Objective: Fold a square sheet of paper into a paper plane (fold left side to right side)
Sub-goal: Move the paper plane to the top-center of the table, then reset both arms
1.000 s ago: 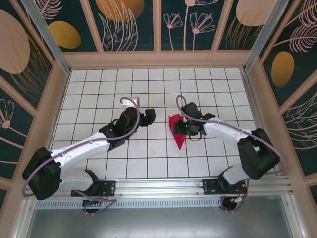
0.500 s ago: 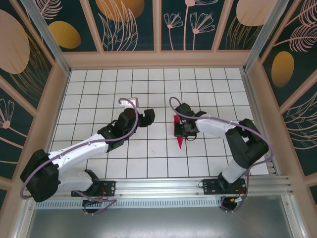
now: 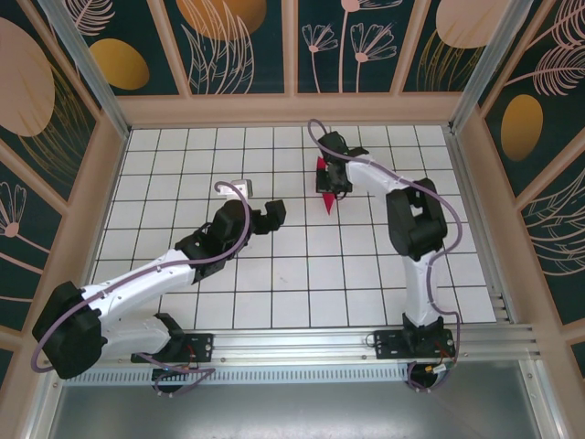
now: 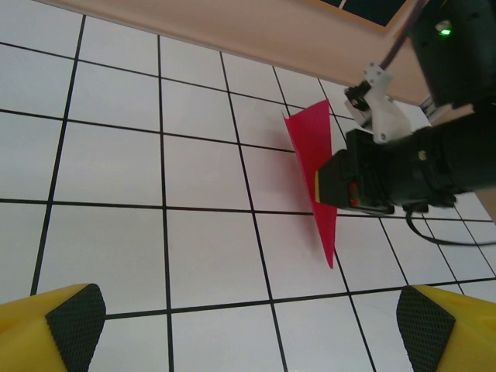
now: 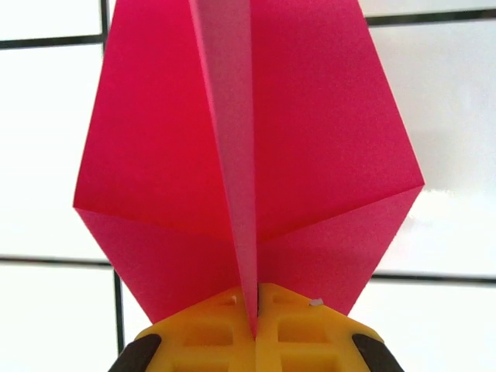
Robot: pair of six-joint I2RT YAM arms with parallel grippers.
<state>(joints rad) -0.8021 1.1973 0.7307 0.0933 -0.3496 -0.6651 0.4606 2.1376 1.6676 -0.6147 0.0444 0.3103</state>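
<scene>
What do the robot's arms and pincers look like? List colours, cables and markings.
The left arm and right arm have white links, black joints and a mauve cable looping alongside. The left pincer has yellow fingers with black dimpled pads. The right pincer is black-bodied with yellow fingers; a green light glows on its wrist.

Robot cell of a laboratory; a left arm (image 3: 146, 279) and a right arm (image 3: 416, 229) were bolted to an aluminium rail (image 3: 302, 340) at the near edge of a white table (image 3: 164, 155) ruled in a black grid; wood-framed panels (image 3: 242, 46) printed with leaves and flowers walled the other three sides; aluminium posts (image 3: 84, 66) stood at the far corners; a bare metal sheet (image 3: 274, 407) lay below the rail.
</scene>
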